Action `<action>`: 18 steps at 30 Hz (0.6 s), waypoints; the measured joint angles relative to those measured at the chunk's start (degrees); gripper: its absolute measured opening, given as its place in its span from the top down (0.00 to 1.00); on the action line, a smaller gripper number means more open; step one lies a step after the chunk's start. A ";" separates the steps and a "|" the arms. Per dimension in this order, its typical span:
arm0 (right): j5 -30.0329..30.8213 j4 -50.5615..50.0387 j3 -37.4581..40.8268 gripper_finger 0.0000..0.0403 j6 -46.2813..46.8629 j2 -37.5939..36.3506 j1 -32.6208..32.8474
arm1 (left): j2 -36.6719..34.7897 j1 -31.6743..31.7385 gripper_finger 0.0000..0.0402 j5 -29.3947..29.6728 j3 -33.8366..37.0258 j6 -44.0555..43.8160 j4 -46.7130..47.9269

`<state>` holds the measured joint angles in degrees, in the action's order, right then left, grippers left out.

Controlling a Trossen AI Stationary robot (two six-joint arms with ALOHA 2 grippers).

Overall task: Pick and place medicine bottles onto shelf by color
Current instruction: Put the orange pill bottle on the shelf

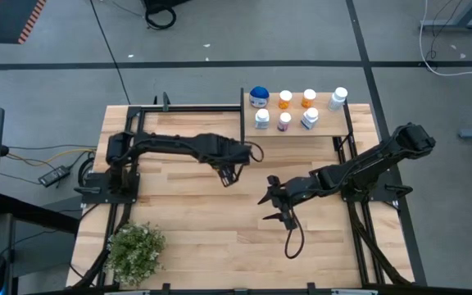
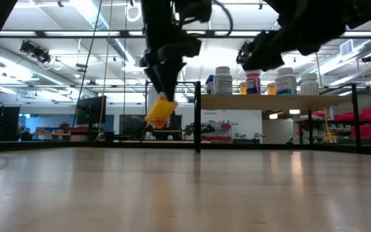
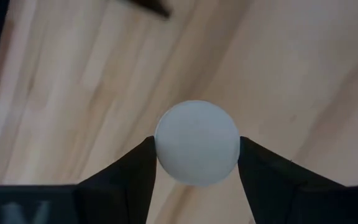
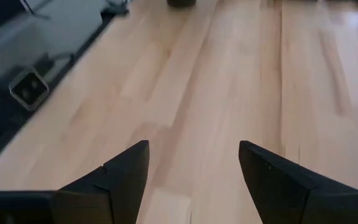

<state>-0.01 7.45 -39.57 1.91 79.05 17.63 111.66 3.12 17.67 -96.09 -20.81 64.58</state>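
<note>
An orange bottle (image 2: pixel 160 111), clamped at its white cap (image 3: pixel 197 143) by the left gripper (image 1: pixel 229 174) and held above the table just beside the shelf (image 1: pixel 326 125), is best carried level to the shelved orange bottles (image 1: pixel 285 100), while the right gripper (image 1: pixel 274 207), fingers spread wide, is kept away.

A green potted plant (image 1: pixel 133 250) sits on the wooden table (image 1: pixel 187 238), down at about 7 o'clock near the corner. The table top is made of light planks. A black cable (image 1: pixel 292 239) hangs from the right gripper at about 5 o'clock, curled in a loop. Off the table at 9 o'clock, a small black box (image 1: pixel 53 175) lies on the gray floor (image 1: pixel 56 82) with wires running to it. Dark lines cross the floor at 12 o'clock.
</note>
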 joint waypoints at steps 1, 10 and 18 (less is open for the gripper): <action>0.00 -1.55 0.00 0.36 0.09 -0.27 0.00 | 0.00 -0.65 0.49 -0.02 0.00 -0.01 -1.39; -0.24 -25.13 0.00 0.36 17.60 -7.75 1.09 | 0.00 -5.42 0.47 -0.20 0.00 -0.62 -17.27; -0.24 -39.00 0.00 0.36 30.60 -15.32 5.86 | 3.28 -9.23 0.48 -0.43 -0.02 1.57 -33.75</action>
<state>-0.25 -31.55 -39.57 32.51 63.73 23.48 114.93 -6.11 17.23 -96.12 -19.24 30.83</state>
